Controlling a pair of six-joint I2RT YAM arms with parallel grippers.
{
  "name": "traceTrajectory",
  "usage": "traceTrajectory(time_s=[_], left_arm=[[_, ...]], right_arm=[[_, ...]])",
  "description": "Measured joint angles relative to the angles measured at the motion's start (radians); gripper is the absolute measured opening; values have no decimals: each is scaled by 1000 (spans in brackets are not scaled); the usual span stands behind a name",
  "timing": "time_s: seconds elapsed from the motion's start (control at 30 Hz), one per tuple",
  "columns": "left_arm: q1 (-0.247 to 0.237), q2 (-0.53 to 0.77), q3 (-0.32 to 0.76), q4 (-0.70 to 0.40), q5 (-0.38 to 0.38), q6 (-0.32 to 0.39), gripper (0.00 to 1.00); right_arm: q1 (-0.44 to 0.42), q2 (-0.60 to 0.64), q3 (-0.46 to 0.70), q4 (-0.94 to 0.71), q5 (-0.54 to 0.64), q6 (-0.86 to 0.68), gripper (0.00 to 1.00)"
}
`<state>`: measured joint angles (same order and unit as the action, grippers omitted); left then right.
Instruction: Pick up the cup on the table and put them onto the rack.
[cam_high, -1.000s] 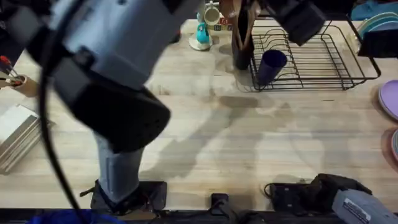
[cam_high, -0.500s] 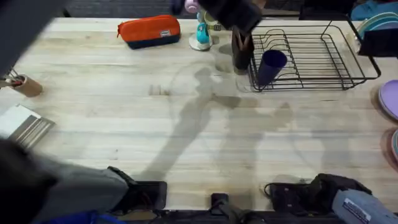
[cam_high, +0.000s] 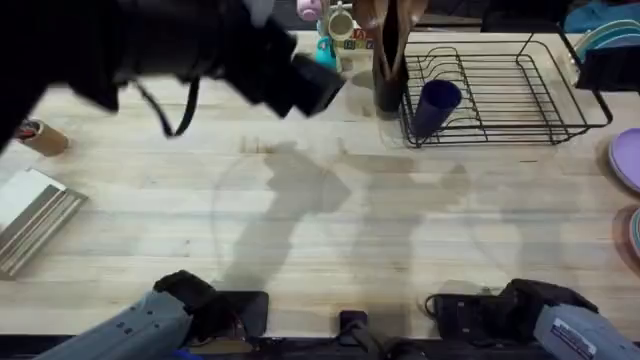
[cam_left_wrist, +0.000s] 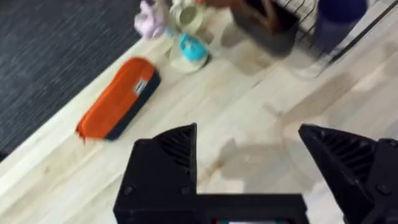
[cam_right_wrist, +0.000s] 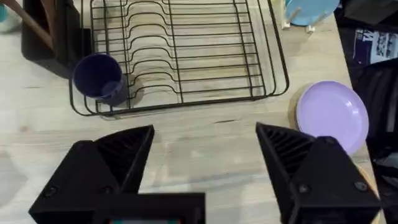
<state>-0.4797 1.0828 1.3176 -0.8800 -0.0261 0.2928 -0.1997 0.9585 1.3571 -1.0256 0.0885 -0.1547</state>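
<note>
my dark navy-blue plastic tumbler (cam_high: 437, 104) already stands in the near left corner of the black wire dish-drying rack (cam_high: 520, 92), so as i judge it the step in hand is to clear off without knocking it. to do that well i should lift my left claw (cam_left_wrist: 249, 163) up and draw it back over the bare pale planks of the wooden table (cam_high: 400, 220), giving room to the dark holder of wooden utensils (cam_high: 388, 60) just beside the rack and to the orange zip pouch (cam_left_wrist: 118, 98) near the far edge. the left claw's black fingers are spread wide with nothing between them. the tumbler is well apart from it, beyond the holder. my right claw (cam_right_wrist: 205, 162) is spread and empty too, high above the table at its base, facing the rack, with the tumbler ahead and a lilac plate (cam_right_wrist: 333, 115) off beside the rack.
</note>
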Motion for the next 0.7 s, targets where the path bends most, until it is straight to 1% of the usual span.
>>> traceTrajectory(time_s=[0.07, 0.17, 0.27, 0.37, 0.5, 0.6, 0.7], left_arm=[[0, -34, -40, -15, -31, 0, 992], [0, -72, -89, -44, -96, -2, 993], [11, -85, -102, -98, -167, -43, 993], [46, -84, -104, -157, -210, -114, 993], [111, -84, -105, -214, -236, -217, 993], [160, -84, -106, -232, -243, -283, 993], [200, -84, -106, -235, -250, -328, 993]], right_arm=[[0, 0, 0, 2, -18, 0, 997], [0, 0, 0, 13, -76, 0, 996], [0, 0, 0, 21, -152, 0, 996], [0, 0, 0, 30, -226, 0, 995], [0, 0, 0, 32, -303, 0, 995], [0, 0, 0, 42, -332, 0, 995], [0, 0, 0, 42, -347, 0, 996]])
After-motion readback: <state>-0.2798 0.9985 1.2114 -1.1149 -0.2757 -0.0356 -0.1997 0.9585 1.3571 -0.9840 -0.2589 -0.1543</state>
